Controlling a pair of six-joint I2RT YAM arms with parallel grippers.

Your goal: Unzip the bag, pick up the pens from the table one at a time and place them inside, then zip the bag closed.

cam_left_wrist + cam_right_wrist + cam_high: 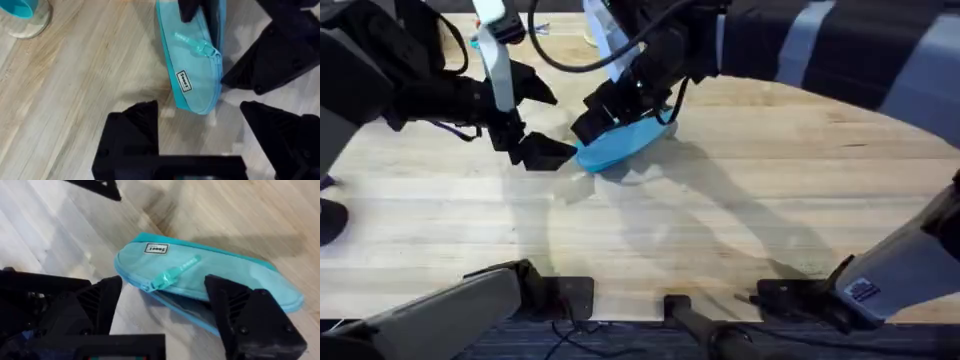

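Blue fabric of the bag lay below my right claw's spread fingers, on the tabletop. My left claw hung spread beside its end, toward the pull.

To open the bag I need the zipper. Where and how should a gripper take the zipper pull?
Grip the translucent teal zipper pull near its free end. It lies flat on the bag, slanting away from the zipper line, so come from above with one finger on each side of the tab, probably using the left gripper.
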